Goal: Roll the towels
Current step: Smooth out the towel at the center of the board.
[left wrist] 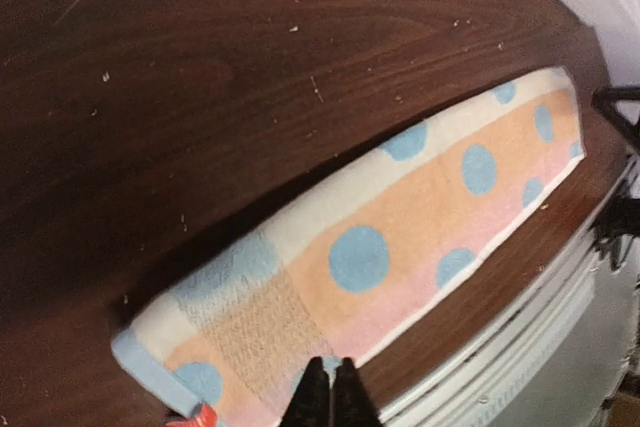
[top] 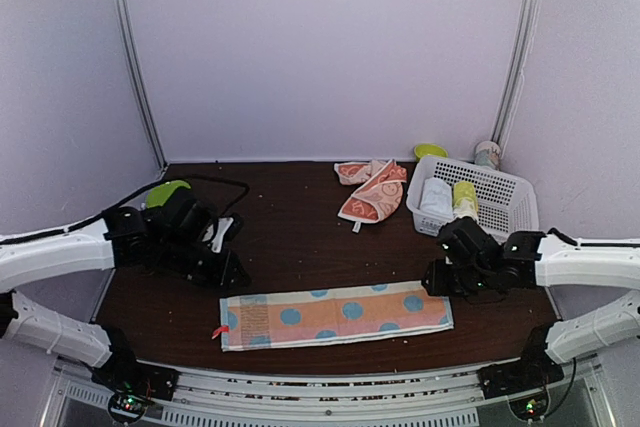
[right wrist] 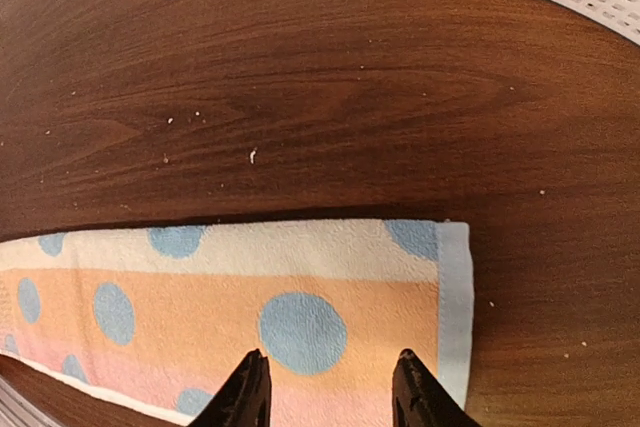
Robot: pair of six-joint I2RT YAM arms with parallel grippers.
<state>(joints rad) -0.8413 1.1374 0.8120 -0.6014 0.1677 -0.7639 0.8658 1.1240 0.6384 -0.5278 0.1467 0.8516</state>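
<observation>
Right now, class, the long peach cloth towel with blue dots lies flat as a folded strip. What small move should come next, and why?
Probably lower the right gripper and pinch the right end of the peach dotted towel. Its jaws stand open over that end, beside the light-blue hem, and the strip lies flat, not yet rolled.

Dotted towel [top: 335, 315]: lengthwise bands of cream, orange and pink, blue dots, light-blue end hems.
Patterned towel [top: 375, 190]: orange with cream motifs.
Basket [top: 500, 197]: white, lattice walls.
White roll [top: 437, 197]: plain white.
Yellow-green roll [top: 465, 195]: yellow-green with white patterning.
Desk [top: 300, 237]: dark brown wood grain, pale specks.
</observation>
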